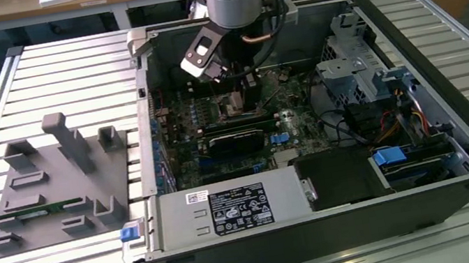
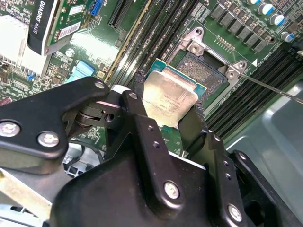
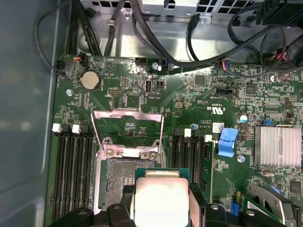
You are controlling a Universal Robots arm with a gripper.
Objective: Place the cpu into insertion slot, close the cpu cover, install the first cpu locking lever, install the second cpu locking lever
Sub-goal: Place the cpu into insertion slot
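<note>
Progress is early, we judge: the fingers (image 2: 142, 113) pinch the cpu (image 2: 168, 97) by two edges, hovering partly over the slot (image 3: 116, 182) (not seated). The cover (image 3: 127, 112) stands open, so seating, closing and both levers (image 2: 265, 84) are left.

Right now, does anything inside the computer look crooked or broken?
Nothing looks broken. The gripper holds the chip at the edge of the open socket, not in it yet. The metal cover stands flipped up.
</note>
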